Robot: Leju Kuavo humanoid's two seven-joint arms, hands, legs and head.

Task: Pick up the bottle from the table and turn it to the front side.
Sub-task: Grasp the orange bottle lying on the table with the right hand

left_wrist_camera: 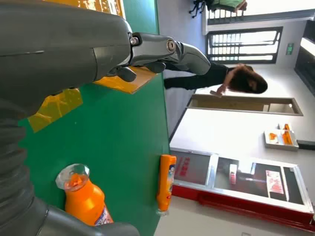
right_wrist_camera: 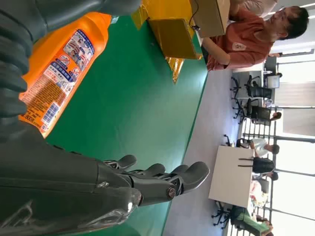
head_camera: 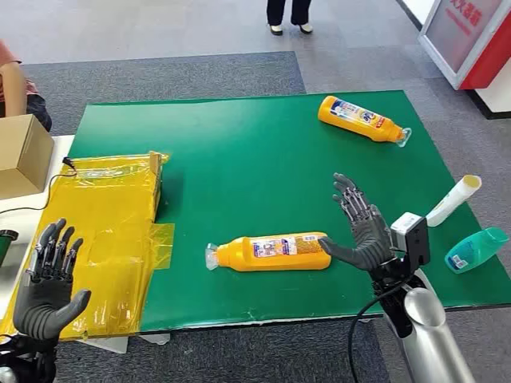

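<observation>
On the green table mat (head_camera: 253, 144), the orange plastic bottle (head_camera: 271, 253) is lying on its side. I am reaching my right hand (head_camera: 362, 227) to its bottom end, fingers spread wide and holding nothing, ready to grab it. My left hand (head_camera: 48, 279) is waiting, spread and holding nothing too.

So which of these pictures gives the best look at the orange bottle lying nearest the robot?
The head view: the near bottle lies on its side on the green table, seen whole, the right hand at its base. The right wrist view shows its label end; the left wrist view shows its clear cap and neck.
</observation>
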